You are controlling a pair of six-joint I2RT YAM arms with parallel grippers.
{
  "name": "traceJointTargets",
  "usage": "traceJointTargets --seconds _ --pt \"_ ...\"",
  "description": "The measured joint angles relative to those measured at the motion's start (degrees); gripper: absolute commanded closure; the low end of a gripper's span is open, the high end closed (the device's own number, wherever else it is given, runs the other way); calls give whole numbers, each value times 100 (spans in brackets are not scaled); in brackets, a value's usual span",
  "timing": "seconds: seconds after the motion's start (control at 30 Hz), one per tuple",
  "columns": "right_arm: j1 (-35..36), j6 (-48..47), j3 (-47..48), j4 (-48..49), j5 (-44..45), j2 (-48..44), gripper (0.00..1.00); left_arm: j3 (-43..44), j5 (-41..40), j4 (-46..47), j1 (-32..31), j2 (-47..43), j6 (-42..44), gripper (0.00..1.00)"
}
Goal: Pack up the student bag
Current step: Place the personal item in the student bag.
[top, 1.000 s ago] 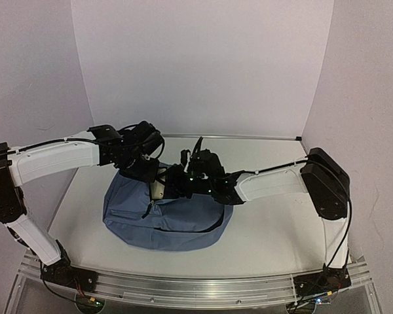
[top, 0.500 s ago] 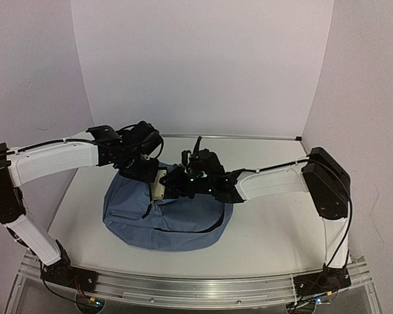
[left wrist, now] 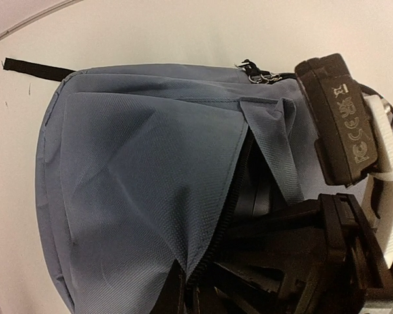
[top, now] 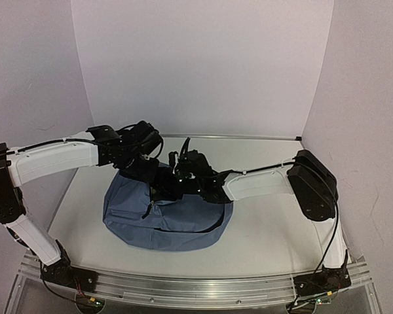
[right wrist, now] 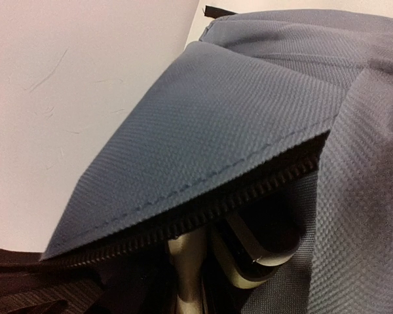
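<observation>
Top external view: one student bag (top: 164, 226) lies on the white worktop (top: 268, 222). Two arms reach to it, each with one end effector. The left end effector (top: 146, 171) sits at the bag's far edge. The right end effector (top: 165, 190) is just beside it, set into the opening at the bag's top.

In the left wrist view the left end effector (left wrist: 187, 293) is clenched. The bag's zipper (left wrist: 230, 209) edge runs straight down between its fingers, so it grips the raised flap (left wrist: 150, 163) there.

In the right wrist view that flap hangs over the right end effector. Only pale and dark parts show under the zipper teeth, inside the bag's dark opening. I cannot tell whether this end effector is released or clenched, nor whether it holds anything.
</observation>
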Motion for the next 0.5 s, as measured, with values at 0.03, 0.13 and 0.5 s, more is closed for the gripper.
traceJointTargets --seconds 0.03,0.13,0.5 --pt "10 13 22 16 -14 41 87 0 2 2 0 0 0 100" --pt "22 50 41 114 -56 97 86 0 10 12 0 0 0 100" --pt "55 21 -206 441 45 -30 62 -57 93 102 59 -25 -43 100"
